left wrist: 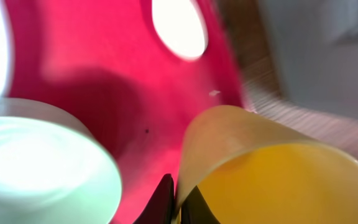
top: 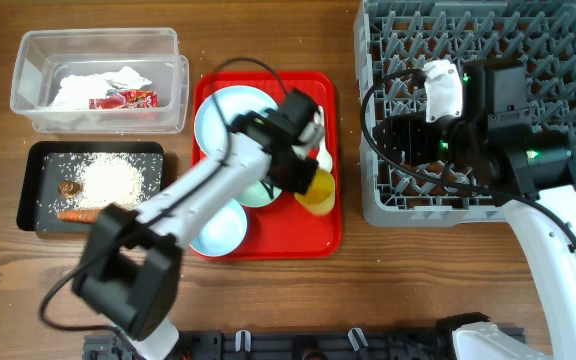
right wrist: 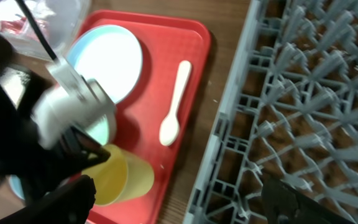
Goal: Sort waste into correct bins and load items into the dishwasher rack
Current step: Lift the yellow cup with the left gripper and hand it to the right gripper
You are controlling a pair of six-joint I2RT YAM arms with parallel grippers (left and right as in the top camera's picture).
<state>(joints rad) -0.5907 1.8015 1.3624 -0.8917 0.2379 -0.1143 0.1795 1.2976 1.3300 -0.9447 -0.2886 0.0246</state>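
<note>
From above, the clear tub point(top: 28, 100) at the top left holds the white tissue point(top: 83, 85) and the small red wrapper point(top: 123, 100). Just below it, the black tray point(top: 43, 215) holds the rice point(top: 113, 180), the small brown lump point(top: 68, 187) and the orange carrot point(top: 76, 214). The red tray point(top: 323, 235) sits in the middle with the light blue plate point(top: 218, 115), the pale green bowl point(top: 263, 195), the light blue bowl point(top: 218, 230), the yellow cup point(top: 320, 195) and the white spoon point(top: 323, 157) on it. The left arm point(top: 198, 185) reaches over this tray, and the left gripper point(top: 303, 175) is at the cup. The right arm point(top: 558, 240) is over the big grey dishwasher rack point(top: 568, 60). This view does not show how the left gripper's fingers sit. The left wrist view does. It is very close and blurry, but the two dark fingertips point(left wrist: 163, 199) are pinched tight on the rim of the yellow cup, one inside and one outside. The green bowl is right beside the cup. The right wrist view shows the cup upright near the front edge of the red tray, with the spoon lying alone past it and the plate farther back. The right gripper point(right wrist: 188, 202) has its fingers spread far apart, with nothing between them. It hangs over the edge of the rack, near the red tray.
</note>
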